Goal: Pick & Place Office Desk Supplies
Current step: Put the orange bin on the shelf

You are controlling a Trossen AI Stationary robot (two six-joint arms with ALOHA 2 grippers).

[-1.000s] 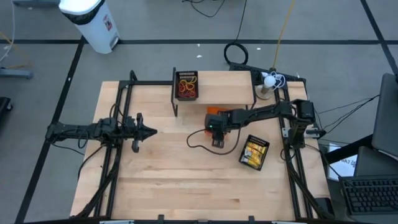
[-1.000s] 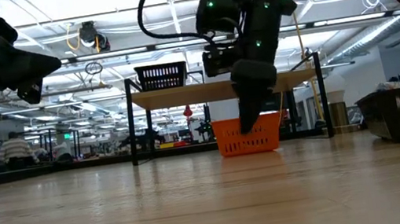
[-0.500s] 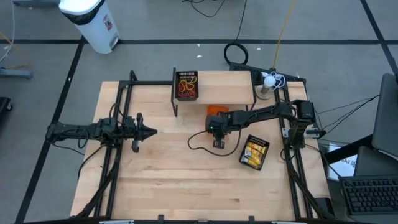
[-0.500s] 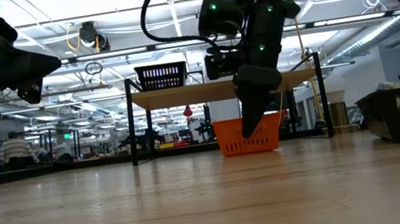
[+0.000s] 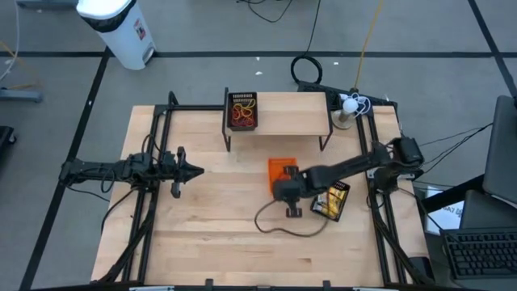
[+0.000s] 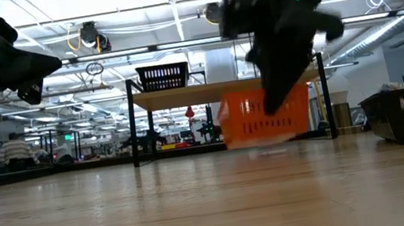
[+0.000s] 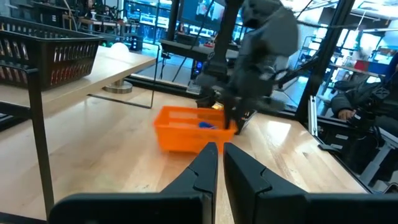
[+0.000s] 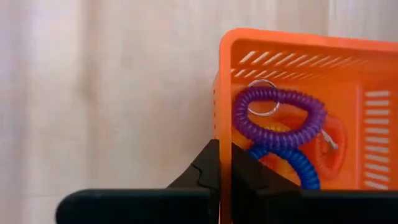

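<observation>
The wooden counter (image 5: 218, 234) is carrying everything, with a raised shelf (image 5: 283, 113) at its twelve o'clock edge, presumably to keep sorted bins off the work area. On that shelf a black wire basket (image 5: 241, 111) is holding orange-red rubber bands. A second dark basket (image 5: 331, 198) of yellow-and-white pieces is sitting at about four o'clock from the centre.

The orange basket (image 5: 282, 170) is held in the air near the counter's centre, just below the shelf. The right end effector (image 5: 284, 189) is pinching its wall closed at the six o'clock side, probably so the whole basket can be moved rather than its contents picked singly. Inside it, a purple coil ring (image 8: 278, 117) is lying over a blue coil ring (image 8: 287, 163).

The left end effector (image 5: 191, 170) is waiting closed and empty at nine o'clock, well apart.
</observation>
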